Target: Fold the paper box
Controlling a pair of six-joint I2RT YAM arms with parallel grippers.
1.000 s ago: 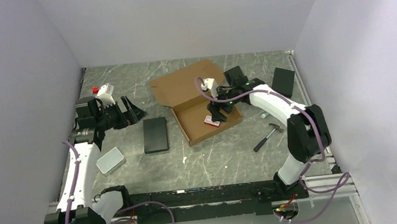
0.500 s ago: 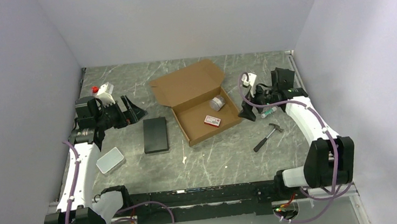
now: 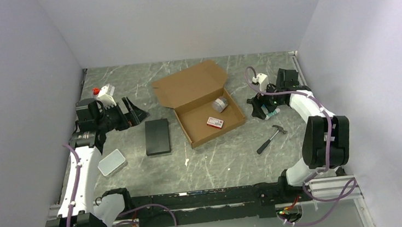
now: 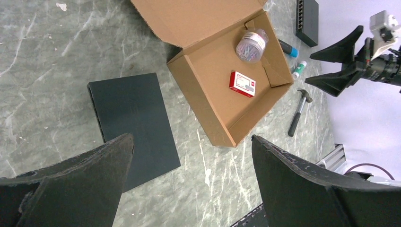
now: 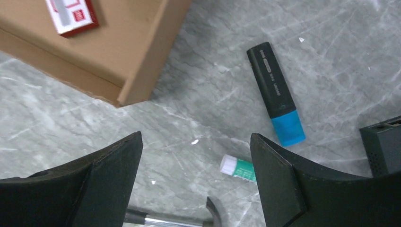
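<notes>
Right gripper (image 5: 195, 137) spread, paper box (image 3: 199, 120) diagonal, lid (image 3: 188, 84) pointing far-left

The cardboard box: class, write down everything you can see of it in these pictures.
The cardboard box is plain brown corrugated card, a shallow rectangular tray with upright walls and its hinged lid open, folded back behind it. It sits askew near the middle of the grey marbled table. Inside rest a small red-and-white packet and a clear round tub of paper clips. Nothing else touches it.
</notes>
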